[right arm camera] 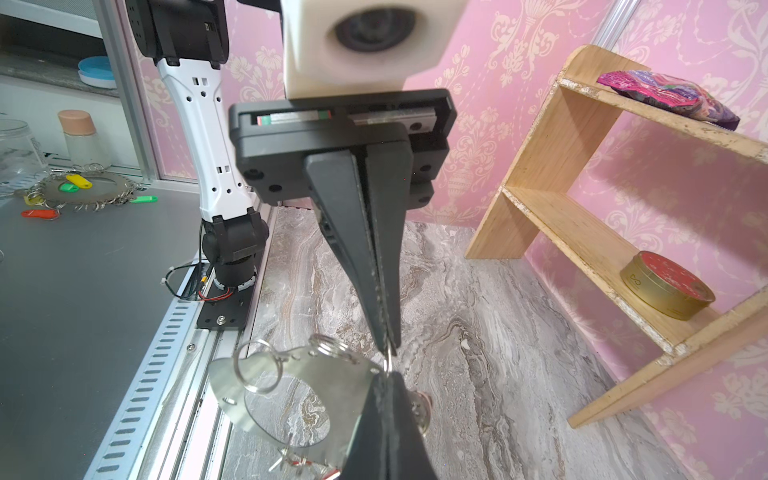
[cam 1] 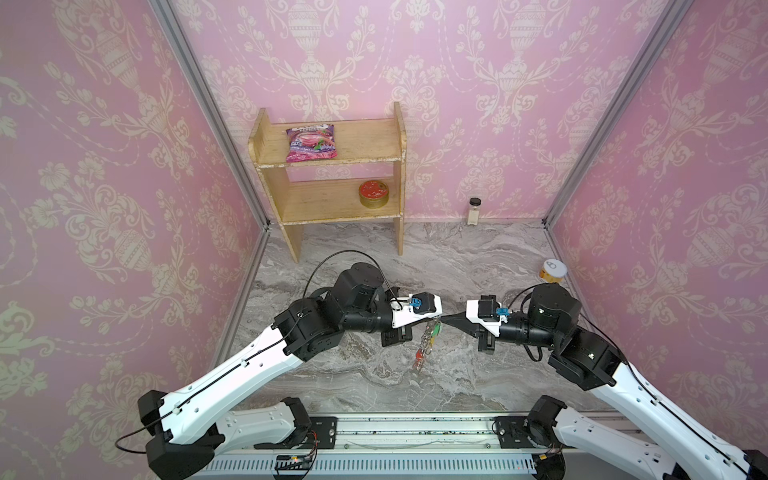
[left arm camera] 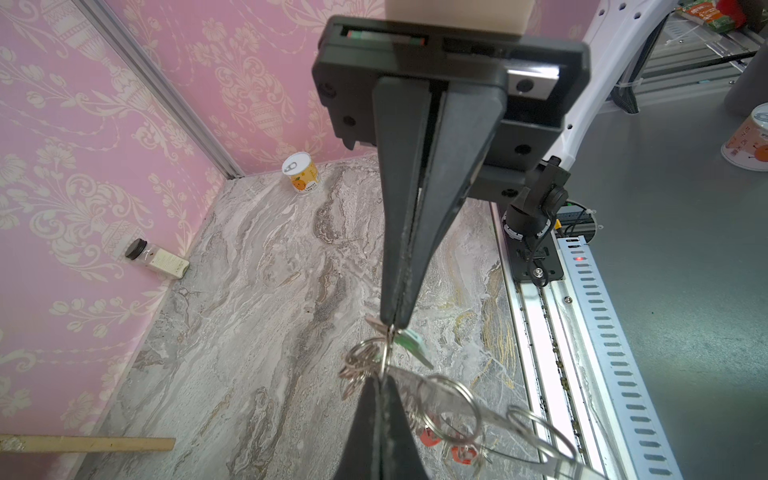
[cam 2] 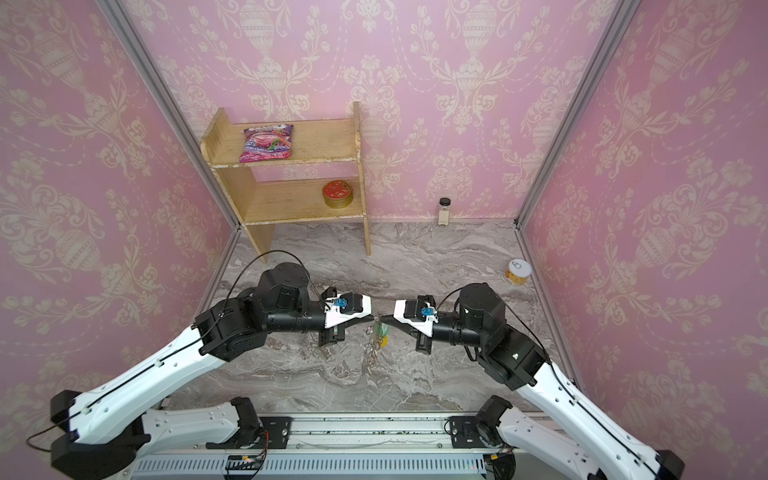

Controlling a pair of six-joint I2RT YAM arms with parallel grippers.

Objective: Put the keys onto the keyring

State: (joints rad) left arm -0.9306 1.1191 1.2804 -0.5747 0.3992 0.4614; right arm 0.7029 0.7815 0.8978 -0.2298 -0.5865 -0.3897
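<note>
Both arms meet tip to tip above the middle of the marble floor. My left gripper [cam 1: 438, 319] [left arm camera: 384, 378] is shut on a small silver loop at the rim of the keyring [left arm camera: 453, 399]. The keyring, a flat grey metal hoop [right arm camera: 291, 374], hangs below the tips [cam 1: 427, 338] with red and yellow tags. My right gripper [cam 1: 446, 320] [right arm camera: 389, 376] is shut, pinching the ring of the keys [left arm camera: 365, 361]. Their mint-green tag [left arm camera: 409, 345] dangles just under its tip. In both top views the keys blur into the hanging bunch [cam 2: 376, 336].
A wooden shelf [cam 1: 332, 183] stands at the back left, holding a snack bag [cam 1: 311, 143] and a red tin [cam 1: 374, 193]. A spice jar [cam 1: 473, 210] stands by the back wall, a can [cam 1: 553, 271] by the right wall. The arms' rail [cam 1: 415, 428] runs along the front.
</note>
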